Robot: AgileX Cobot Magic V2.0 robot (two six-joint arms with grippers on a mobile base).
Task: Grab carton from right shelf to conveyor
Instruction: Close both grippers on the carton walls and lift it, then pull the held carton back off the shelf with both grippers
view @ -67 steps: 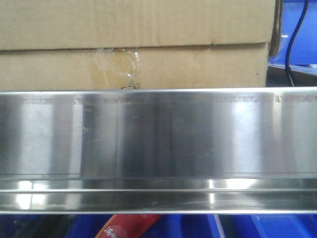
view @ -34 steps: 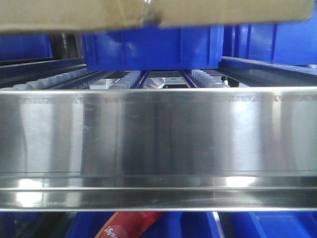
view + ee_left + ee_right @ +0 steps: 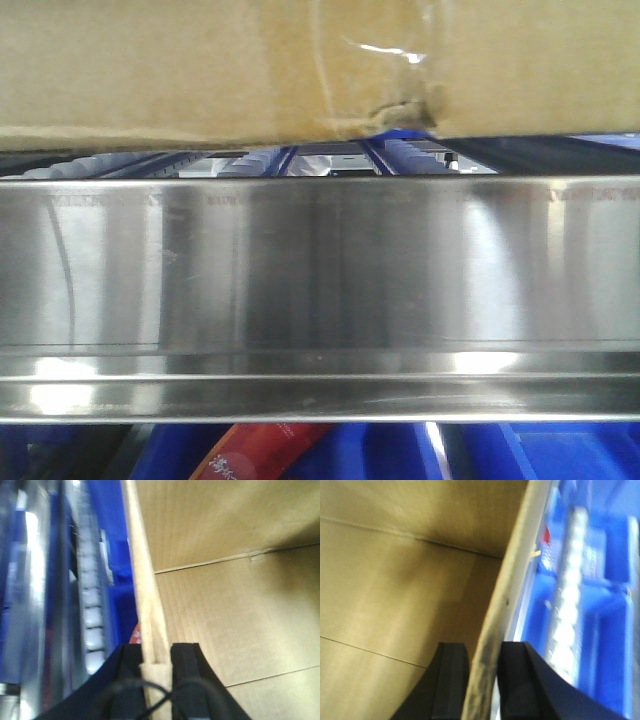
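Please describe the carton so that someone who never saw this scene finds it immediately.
Find the wide brushed-steel band of the shelf crossing the front view. Just above it is the carton, a plain brown corrugated cardboard box. Unlike the blue bins nearby, it carries clear tape and a torn notch at its lower edge.

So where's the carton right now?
Front view: the carton spans the top, just above the steel band of the right shelf; left tool and right tool each clamp a wall of it.
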